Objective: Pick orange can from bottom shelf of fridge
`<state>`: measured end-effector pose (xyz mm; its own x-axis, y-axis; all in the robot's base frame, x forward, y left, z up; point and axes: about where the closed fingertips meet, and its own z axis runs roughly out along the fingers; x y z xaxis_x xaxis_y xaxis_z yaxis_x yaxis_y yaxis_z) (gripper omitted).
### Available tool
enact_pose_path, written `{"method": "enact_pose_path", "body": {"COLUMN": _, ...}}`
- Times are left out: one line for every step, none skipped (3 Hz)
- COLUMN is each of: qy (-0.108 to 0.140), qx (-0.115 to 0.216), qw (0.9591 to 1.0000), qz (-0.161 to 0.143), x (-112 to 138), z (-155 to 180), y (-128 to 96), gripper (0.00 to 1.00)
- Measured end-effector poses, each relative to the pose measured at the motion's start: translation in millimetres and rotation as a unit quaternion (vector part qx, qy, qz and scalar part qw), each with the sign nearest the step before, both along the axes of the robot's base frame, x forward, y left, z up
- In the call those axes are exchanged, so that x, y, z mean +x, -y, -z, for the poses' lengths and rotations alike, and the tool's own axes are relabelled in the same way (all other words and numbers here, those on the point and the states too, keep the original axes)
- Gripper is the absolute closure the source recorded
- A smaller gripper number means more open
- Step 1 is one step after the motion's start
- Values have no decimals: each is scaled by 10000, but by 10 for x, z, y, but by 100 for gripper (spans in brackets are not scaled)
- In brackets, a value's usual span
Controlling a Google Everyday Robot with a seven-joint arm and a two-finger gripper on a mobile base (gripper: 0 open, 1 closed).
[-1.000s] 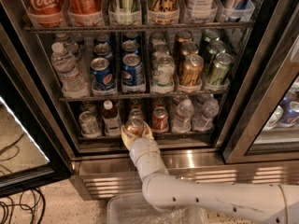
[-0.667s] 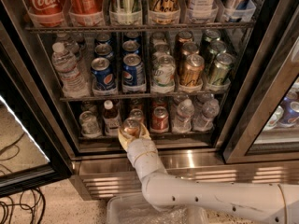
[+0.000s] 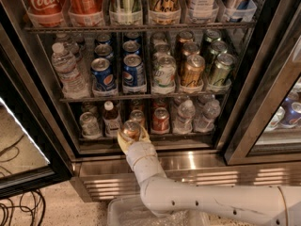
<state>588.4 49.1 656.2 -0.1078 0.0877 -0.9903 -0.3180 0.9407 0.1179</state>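
Observation:
The fridge (image 3: 261, 96) stands open, its wire shelves full of cans and bottles. My gripper (image 3: 131, 136) is at the front edge of the bottom shelf (image 3: 188, 138), left of centre. It is shut on the orange can (image 3: 130, 129), which sits upright between the pale fingers (image 3: 120, 142) with its silver top showing, just in front of the shelf edge. My white arm (image 3: 197, 199) reaches up to it from the lower right. Another similar can (image 3: 138, 116) stands on the shelf right behind it, and a red can (image 3: 161, 119) stands to its right.
A small white-capped bottle (image 3: 112, 117) and a silver can (image 3: 89, 124) stand left of the gripper, water bottles (image 3: 186, 117) to the right. The open glass door (image 3: 21, 145) is at left, with cables (image 3: 19, 211) on the floor. A clear bin (image 3: 122, 211) lies below my arm.
My gripper with the orange can in it has moved a little left and back toward the shelf's front edge. The other drinks have not moved.

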Motion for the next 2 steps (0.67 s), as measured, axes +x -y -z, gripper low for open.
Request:
{"method": "enact_pose_path", "body": {"qy": -57, "qx": 47, "qw": 10000, "qz": 31, "x": -164, "z": -100, "y": -22, "gripper": 100}}
{"method": "enact_pose_path", "body": {"qy": -27, "qx": 177, "qw": 9998, "qz": -104, "x": -330, "z": -204, "y": 66, "gripper": 100}}
